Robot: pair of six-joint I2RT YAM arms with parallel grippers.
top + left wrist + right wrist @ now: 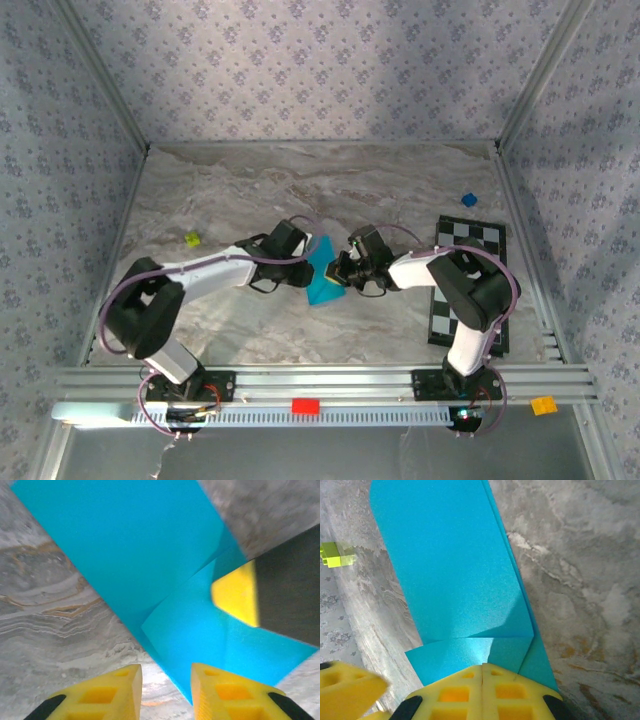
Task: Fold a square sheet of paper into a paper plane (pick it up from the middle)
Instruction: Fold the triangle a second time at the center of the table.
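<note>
The square sheet of paper (322, 272) is bright cyan and partly folded, lying on the marble table between the two arms. In the left wrist view the paper (150, 555) shows overlapping flaps with a diagonal edge. My left gripper (166, 680) is open at that edge, one finger over the paper and one over bare table. The left gripper (311, 266) sits at the paper's left side. My right gripper (482, 669) is shut, its joined tips resting on top of the folded paper (455, 570) near a crease. It stands at the paper's right side (343, 272).
A black-and-white checkered board (470, 285) lies at the right under the right arm. A small blue cube (468, 200) sits behind it. A yellow-green block (192, 239) lies at the left. Red (305, 406) and orange (543, 405) bricks rest on the front rail.
</note>
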